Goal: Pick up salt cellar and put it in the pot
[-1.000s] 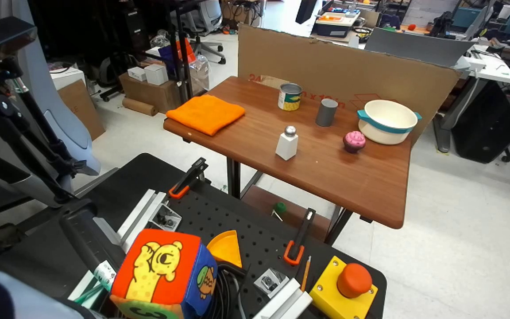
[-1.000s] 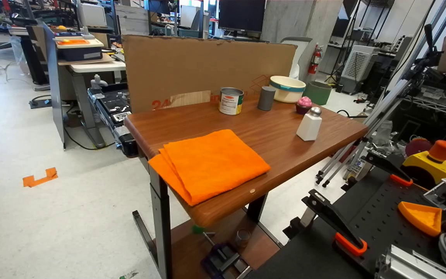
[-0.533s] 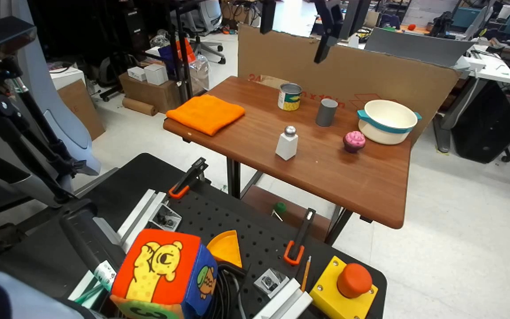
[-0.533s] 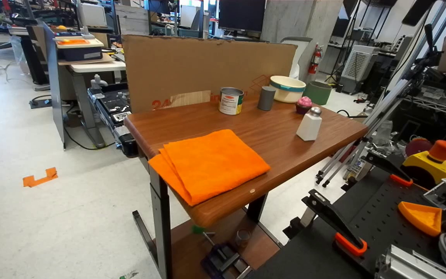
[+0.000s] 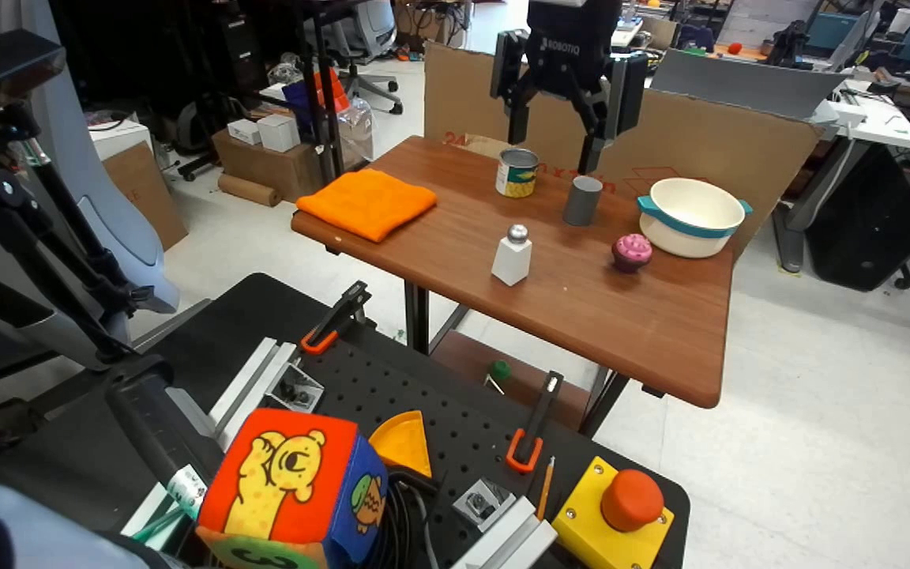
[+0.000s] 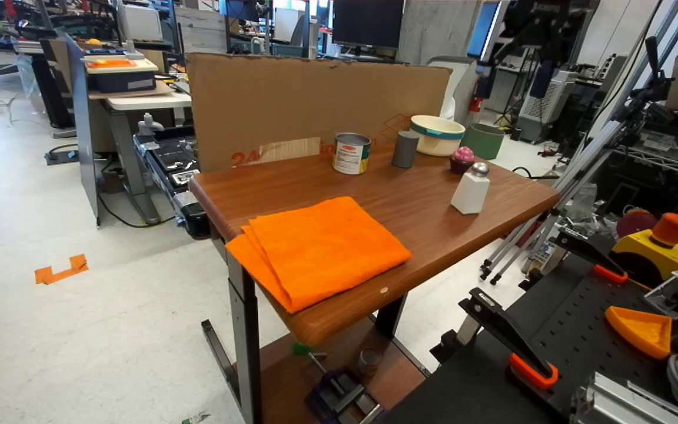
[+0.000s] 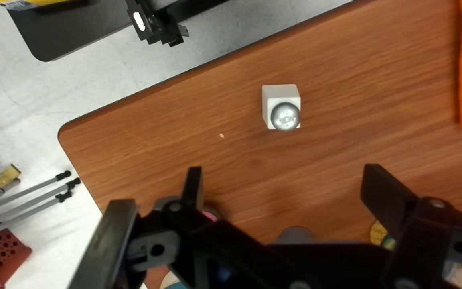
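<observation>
The salt cellar, a white shaker with a silver top, stands upright near the table's front edge in both exterior views (image 5: 512,261) (image 6: 471,191). It also shows in the wrist view (image 7: 281,94), ahead of the fingertips. The pot, cream with a teal band and handles, stands at the table's far right corner in an exterior view (image 5: 690,241); it also shows in an exterior view (image 6: 436,144), and a sliver in the wrist view (image 7: 170,279). My gripper (image 5: 552,156) is open and empty, above the table and clear of the salt cellar. It also shows in the wrist view (image 7: 281,167).
A grey cup (image 5: 582,202) and a corn can (image 5: 517,174) stand at the back below my gripper. A pink cupcake (image 5: 632,253) sits between salt cellar and pot. An orange cloth (image 6: 324,253) lies at one end. A cardboard sheet (image 6: 315,100) stands behind the table (image 6: 374,191).
My gripper has come down into both exterior views and hangs lower over the table, its fingers still apart. The salt cellar, pot and other objects have not moved.
</observation>
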`<control>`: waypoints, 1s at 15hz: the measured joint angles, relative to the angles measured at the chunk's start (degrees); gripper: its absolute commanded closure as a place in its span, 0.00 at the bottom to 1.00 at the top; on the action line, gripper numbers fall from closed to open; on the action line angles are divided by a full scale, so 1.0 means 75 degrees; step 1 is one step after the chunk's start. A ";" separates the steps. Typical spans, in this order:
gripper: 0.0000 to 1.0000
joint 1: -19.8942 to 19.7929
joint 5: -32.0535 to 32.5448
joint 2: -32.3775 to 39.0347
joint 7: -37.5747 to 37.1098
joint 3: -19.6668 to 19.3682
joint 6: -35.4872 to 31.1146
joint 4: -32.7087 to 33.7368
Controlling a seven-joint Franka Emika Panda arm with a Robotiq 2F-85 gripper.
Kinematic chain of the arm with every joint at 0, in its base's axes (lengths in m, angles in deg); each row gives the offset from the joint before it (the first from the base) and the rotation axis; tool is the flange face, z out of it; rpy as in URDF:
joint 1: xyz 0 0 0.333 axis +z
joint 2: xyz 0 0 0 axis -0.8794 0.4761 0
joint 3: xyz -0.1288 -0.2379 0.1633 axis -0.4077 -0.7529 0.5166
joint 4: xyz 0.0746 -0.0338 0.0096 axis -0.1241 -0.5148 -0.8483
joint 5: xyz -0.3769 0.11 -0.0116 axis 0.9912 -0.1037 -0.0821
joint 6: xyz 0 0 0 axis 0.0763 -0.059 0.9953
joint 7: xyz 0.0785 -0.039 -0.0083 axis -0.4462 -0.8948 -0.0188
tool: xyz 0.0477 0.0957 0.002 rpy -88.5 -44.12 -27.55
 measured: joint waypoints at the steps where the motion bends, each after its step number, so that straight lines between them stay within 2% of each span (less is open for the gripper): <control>1: 0.00 0.0018 0.0203 0.0367 -0.0314 0.0000 0.0197 0.0286; 5: 0.00 0.0205 0.0537 0.1500 -0.0951 -0.0067 0.1097 0.1210; 10: 0.00 0.0508 0.0537 0.2393 -0.0945 -0.0159 0.2006 0.1989; 15: 0.00 0.0676 0.0537 0.3048 -0.0731 -0.0201 0.2199 0.2388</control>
